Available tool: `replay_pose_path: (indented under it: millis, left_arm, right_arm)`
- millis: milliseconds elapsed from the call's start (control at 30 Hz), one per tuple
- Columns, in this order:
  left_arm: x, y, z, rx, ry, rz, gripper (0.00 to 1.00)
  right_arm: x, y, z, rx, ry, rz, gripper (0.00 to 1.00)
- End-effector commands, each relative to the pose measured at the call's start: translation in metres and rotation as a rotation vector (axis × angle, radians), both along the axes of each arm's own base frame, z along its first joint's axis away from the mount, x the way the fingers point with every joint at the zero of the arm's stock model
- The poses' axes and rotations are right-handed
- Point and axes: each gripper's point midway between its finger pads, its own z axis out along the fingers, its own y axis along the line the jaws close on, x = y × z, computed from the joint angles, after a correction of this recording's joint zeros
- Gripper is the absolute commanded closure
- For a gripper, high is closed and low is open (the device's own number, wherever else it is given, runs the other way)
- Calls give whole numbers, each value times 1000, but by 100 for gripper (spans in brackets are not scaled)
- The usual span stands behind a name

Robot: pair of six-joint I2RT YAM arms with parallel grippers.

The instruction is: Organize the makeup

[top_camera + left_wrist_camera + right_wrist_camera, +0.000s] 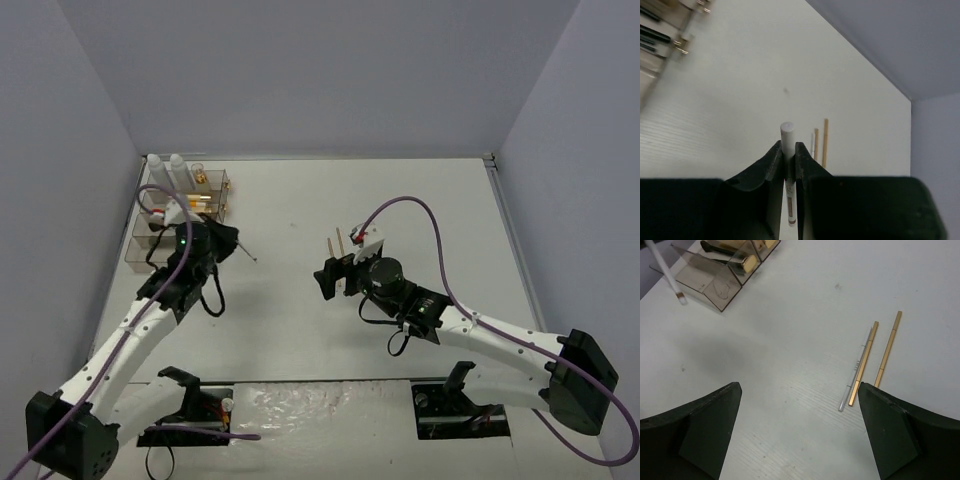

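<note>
My left gripper (pixel 787 146) is shut on a slim white makeup pencil (pixel 787 134) with a brown band at its lower end. From above, that gripper (pixel 228 242) hovers just right of the clear acrylic organizer (pixel 150 250), the pencil (pixel 248 255) sticking out to the right. My right gripper (pixel 799 385) is open over bare table, with nothing between its fingers. Two thin gold sticks (pixel 863 362) (pixel 888 347) and a silver stick (pixel 855 371) lie just ahead of its right finger. In the top view the right gripper (pixel 335 272) sits near those sticks (pixel 340 242).
Two white bottles (pixel 166 166) and a gold-capped vial (pixel 201 178) stand at the organizer's back. Dark brushes and gold-capped items (pixel 742 261) lie in its compartments. Grey walls close the table on three sides.
</note>
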Motion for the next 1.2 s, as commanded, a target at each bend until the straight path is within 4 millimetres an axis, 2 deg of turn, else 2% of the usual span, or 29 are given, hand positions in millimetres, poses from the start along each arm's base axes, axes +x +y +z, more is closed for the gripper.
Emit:
replay_pose_path:
  millis: [0,100,200,267,333,400,567,733,1000,1067,1167]
  left_arm:
    - [3,73,-5,-44,9,207,100]
    - [7,127,-17,-82,31,349,100]
    - [16,165,-29,-153,42,436,100]
    - [29,181,-32,-186,22,465,100]
    - [34,192,-35,-201,24,492,100]
    - [44,203,-44,-229,28,523,100]
    - [59,217,-57,-268,29,573,100]
    - [66,223,-70,-285,58,602,99]
    - [67,223,-82,-291,94,606,75]
    - [66,222,-78,-288,85,601,62]
    - [59,222,-73,-273,96,603,50]
  right_arm:
    - [9,-19,20,11,-73,-92,0]
    - [9,-25,15,-9,-72,-107,0]
    - [9,-31,13,-26,-74,-118,0]
    - [9,-33,12,-30,-75,-125,0]
    - [8,-36,12,-33,-76,-127,0]
    - [9,-39,12,-36,-78,-136,0]
    - [8,-45,11,-41,-78,-143,0]
    - [7,-52,8,-49,-77,-158,0]
    - [9,-59,5,-60,-71,-172,0]
    - [10,-60,5,-67,-70,-176,0]
    - [14,-63,0,-85,-58,-194,0]
